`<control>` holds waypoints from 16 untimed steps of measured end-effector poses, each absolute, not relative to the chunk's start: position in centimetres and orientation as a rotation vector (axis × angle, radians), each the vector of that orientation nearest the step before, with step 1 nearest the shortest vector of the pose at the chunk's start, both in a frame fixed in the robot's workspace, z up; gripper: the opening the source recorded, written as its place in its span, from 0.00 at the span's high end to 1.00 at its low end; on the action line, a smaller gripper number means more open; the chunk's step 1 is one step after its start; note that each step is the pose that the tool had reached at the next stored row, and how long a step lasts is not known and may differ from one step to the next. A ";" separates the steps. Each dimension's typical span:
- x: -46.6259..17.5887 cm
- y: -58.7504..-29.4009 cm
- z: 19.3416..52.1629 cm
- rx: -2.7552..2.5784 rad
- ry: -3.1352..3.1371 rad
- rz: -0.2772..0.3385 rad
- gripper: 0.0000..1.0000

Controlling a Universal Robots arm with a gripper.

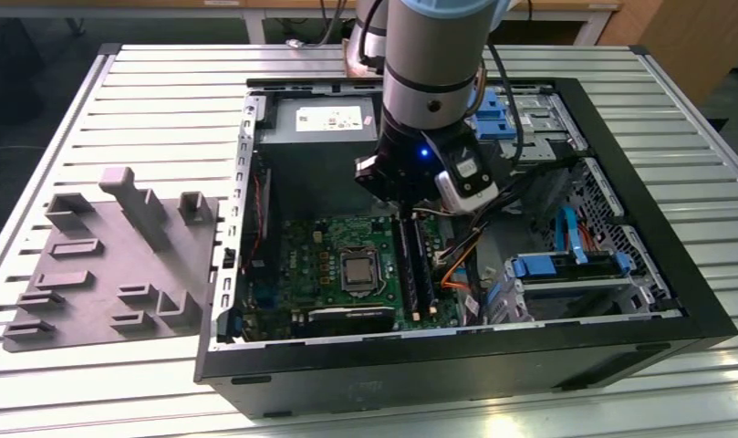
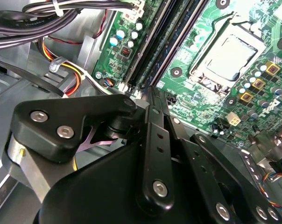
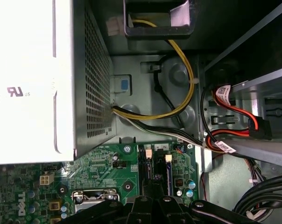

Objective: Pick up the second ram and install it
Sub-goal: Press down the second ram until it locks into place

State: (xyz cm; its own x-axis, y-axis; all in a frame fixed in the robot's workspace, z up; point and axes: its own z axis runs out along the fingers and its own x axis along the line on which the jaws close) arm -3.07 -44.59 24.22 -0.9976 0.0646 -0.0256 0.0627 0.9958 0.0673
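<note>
Black end effector filled the second wrist view's foreground, fingers drawn narrow, tips down at the slots; whether they gripped the ram I cannot tell; it seemingly stood slotted, seating unconfirmed.

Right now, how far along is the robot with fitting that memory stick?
Reaching the spot looks done: the gripper is down inside the computer case, its tip right over the black memory slots beside the processor socket. Whether the second ram is in hand, and whether it is already seated, I cannot tell.
</note>
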 end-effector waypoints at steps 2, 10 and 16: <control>-3.1 -44.5 24.2 0.099 3.111 0.104 0.89; -3.1 -44.4 24.2 0.099 3.111 0.104 0.89; -3.1 -44.4 24.0 0.099 3.111 0.104 0.89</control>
State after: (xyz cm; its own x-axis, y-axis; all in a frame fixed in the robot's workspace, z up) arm -3.07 -44.42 24.01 -0.9976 0.0646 -0.0256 0.0628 0.9958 0.0674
